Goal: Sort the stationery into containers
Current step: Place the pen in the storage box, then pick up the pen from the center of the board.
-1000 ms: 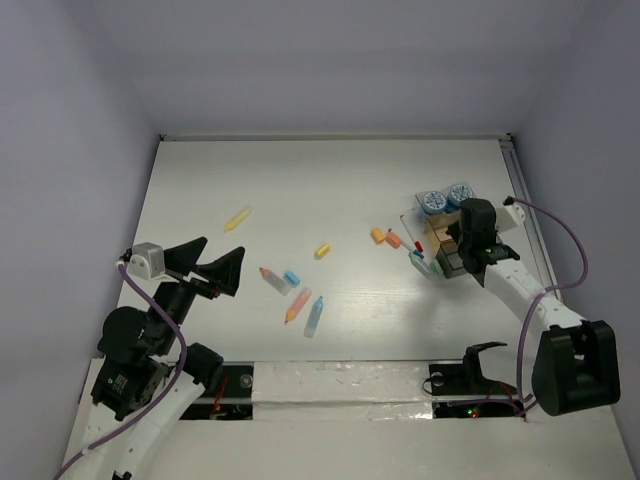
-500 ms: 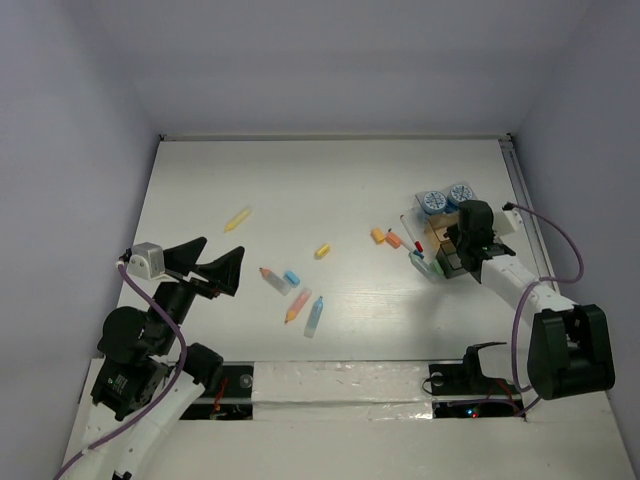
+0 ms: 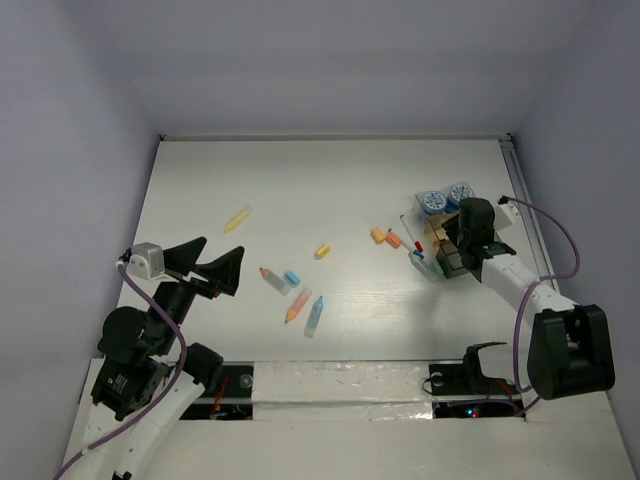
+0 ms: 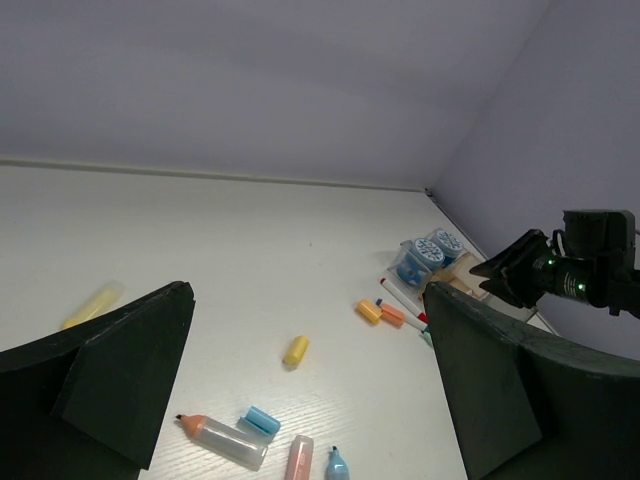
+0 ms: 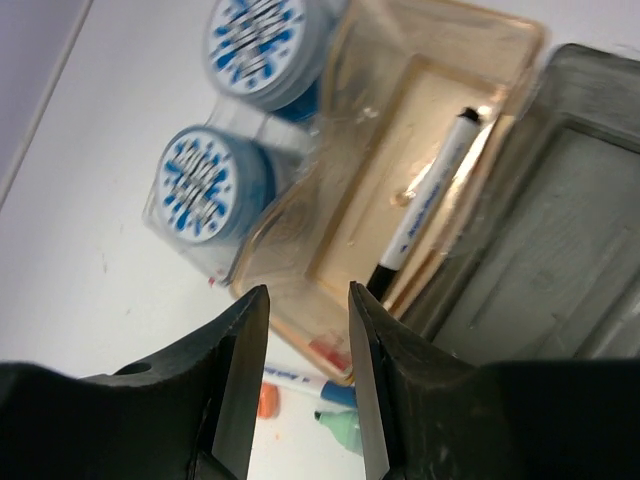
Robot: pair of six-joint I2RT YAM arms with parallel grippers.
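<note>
The far tabletop (image 3: 300,180) lies open. Scattered pens (image 3: 297,304) clutter the near centre. At the right edge, two pots (image 5: 212,185) stand tight against the trays (image 5: 420,130); the right end effector (image 5: 305,330) hangs above these.

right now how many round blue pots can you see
2: one pot and the other pot, side by side, next to the tan tray. None seems hidden.
</note>
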